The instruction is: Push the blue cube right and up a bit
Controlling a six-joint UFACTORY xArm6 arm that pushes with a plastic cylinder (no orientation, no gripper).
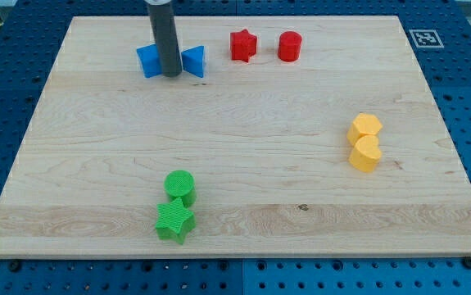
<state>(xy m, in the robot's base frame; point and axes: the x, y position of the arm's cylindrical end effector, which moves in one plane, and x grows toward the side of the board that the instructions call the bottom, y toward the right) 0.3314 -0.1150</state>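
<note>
Tip point(170, 74) of the dark rod sits between two blue blocks near the view's top left of the board, touching or just beside both; contact cannot be told apart from closeness. No pincer on this rig, only the rod, so nothing is open, closed or held. The blue block at the view's left point(148, 61) reads as the blue cube, partly hidden by the rod; the blue block at the view's right point(194, 61) looks more wedge-shaped, shape uncertain.

Judgement on the step: from the gap the tip stands on the cube's right side, the wrong side for a push right and up. It would likely need to go round to the cube's lower left face, then push short and straight. The wedge-like blue block lies directly in the rightward path; angling upward early should limit a collision.

Surface: pale wooden board point(235, 172), smooth, blocks should slide easily. Room upward is scant, the top edge being near. Red star point(242, 45) and red cylinder point(290, 46) stand further right. Yellow pair point(364, 142) and green pair point(177, 206) are well apart
</note>
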